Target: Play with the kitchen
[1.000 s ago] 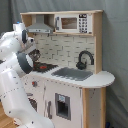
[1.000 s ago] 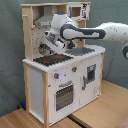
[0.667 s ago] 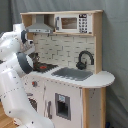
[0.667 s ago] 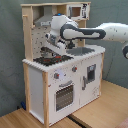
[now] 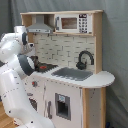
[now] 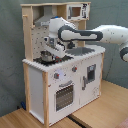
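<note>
The kitchen (image 5: 75,95) (image 6: 50,85) is a tall white and light-wood toy with a grey hood (image 5: 40,25), a black faucet (image 5: 85,59), a sink (image 5: 72,74) and a red-ringed hob (image 5: 46,66). In the second exterior view its oven door (image 6: 64,95) and knobs (image 6: 56,76) face the camera. The white arm reaches in from the second exterior view's right, and my gripper (image 6: 51,48) hangs just over a dark round pot-like thing (image 6: 47,57) on the hob. In the first exterior view the arm's own body (image 5: 17,60) hides the gripper.
A toy microwave (image 5: 72,22) sits on the top shelf. A small fridge-like door (image 6: 91,72) is on the cabinet front. The kitchen stands on a wooden floor (image 6: 105,107), with a grey curtain (image 5: 115,50) behind it.
</note>
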Controlling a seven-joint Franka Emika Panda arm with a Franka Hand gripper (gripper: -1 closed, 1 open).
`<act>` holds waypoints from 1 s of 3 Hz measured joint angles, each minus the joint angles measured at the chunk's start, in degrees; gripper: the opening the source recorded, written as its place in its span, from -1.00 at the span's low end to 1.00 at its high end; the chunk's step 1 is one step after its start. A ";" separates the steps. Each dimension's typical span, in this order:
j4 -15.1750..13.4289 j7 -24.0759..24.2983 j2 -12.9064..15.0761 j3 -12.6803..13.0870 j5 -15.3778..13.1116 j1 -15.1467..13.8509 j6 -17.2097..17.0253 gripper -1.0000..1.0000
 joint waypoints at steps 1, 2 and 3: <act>1.77 0.00 -1.42 0.04 1.69 -1.54 1.78 -1.00; 1.77 0.00 -1.44 0.05 1.70 -1.54 1.78 1.00; 4.92 -0.03 -1.49 0.12 1.47 -2.09 1.51 1.00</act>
